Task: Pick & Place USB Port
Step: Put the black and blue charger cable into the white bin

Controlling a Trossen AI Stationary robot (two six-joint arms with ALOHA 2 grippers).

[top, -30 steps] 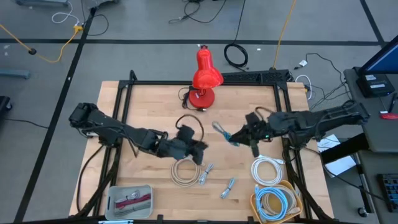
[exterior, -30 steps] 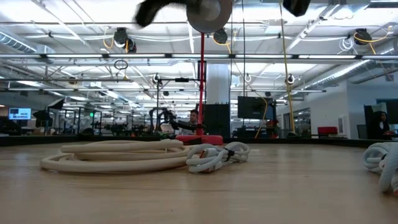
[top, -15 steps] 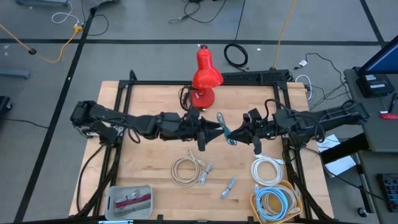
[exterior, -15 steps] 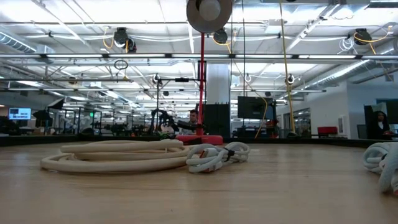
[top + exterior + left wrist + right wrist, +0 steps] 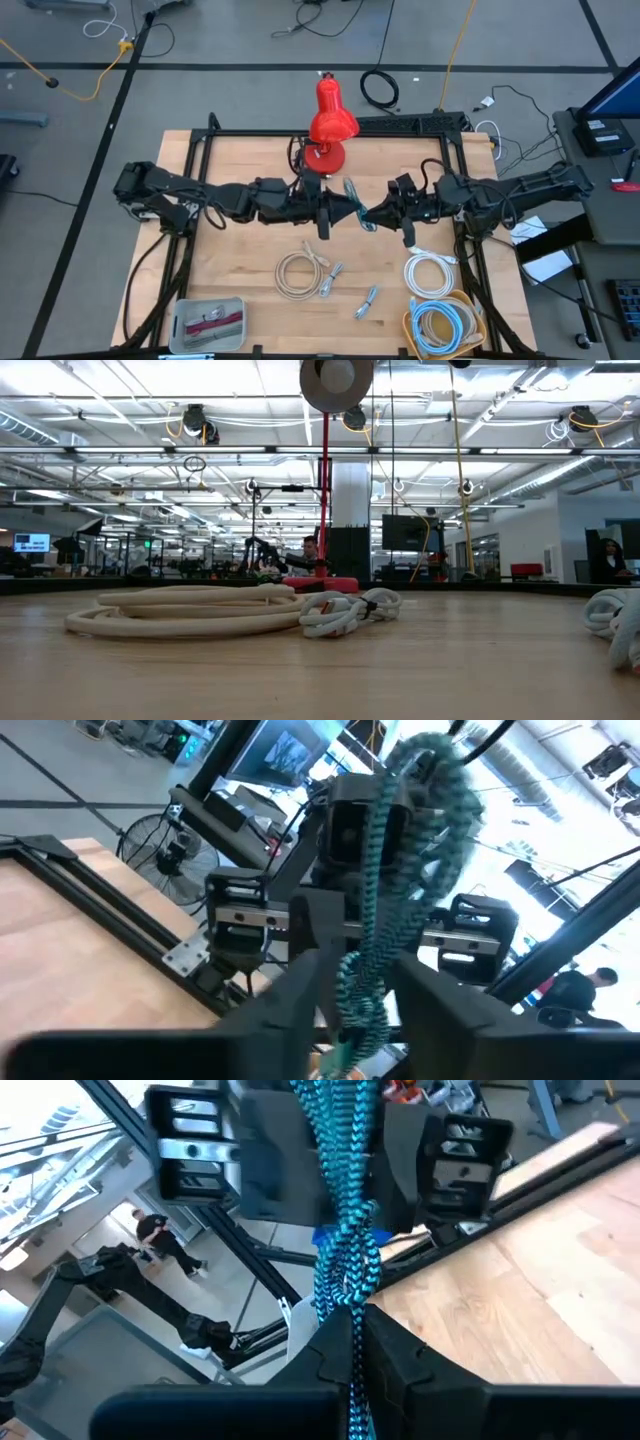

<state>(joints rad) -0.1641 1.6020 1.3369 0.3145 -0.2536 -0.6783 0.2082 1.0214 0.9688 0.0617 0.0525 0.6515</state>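
Note:
A teal braided USB cable (image 5: pixel 353 196), wound into a bundle, is held in the air above the middle of the table. Both arms meet there. My right gripper (image 5: pixel 378 214) comes from the right and is shut on the bundle, seen in its wrist view (image 5: pixel 355 1350). My left gripper (image 5: pixel 350 212) comes from the left, and its two fingers close around the same bundle (image 5: pixel 400 840) in the left wrist view (image 5: pixel 358 1010). The cable's plug ends do not show plainly. My left gripper has the bundle's lower part (image 5: pixel 362 988) between its two fingers, coming level from the table's left. The bundle rises out of the fingers toward the other gripper, clear of the table. My right gripper pinches one end of the bundle (image 5: pixel 350 1318) between its two fingers, level from the table's right. The braided strands stand out beyond its fingertips, lifted clear.
A red desk lamp (image 5: pixel 330 125) stands at the far middle. A beige cable coil (image 5: pixel 298 272) and small tied cable bundles lie near the front. A white coil (image 5: pixel 432 272) and a basket of cables (image 5: pixel 440 325) are front right. A grey tray (image 5: pixel 208 322) is front left.
My left gripper has risen from above the beige coil and swung toward the far right. It tipped from slanting down to level and came up to the cable held by my right gripper. My right gripper has tipped slightly, and the bundle now stands higher.

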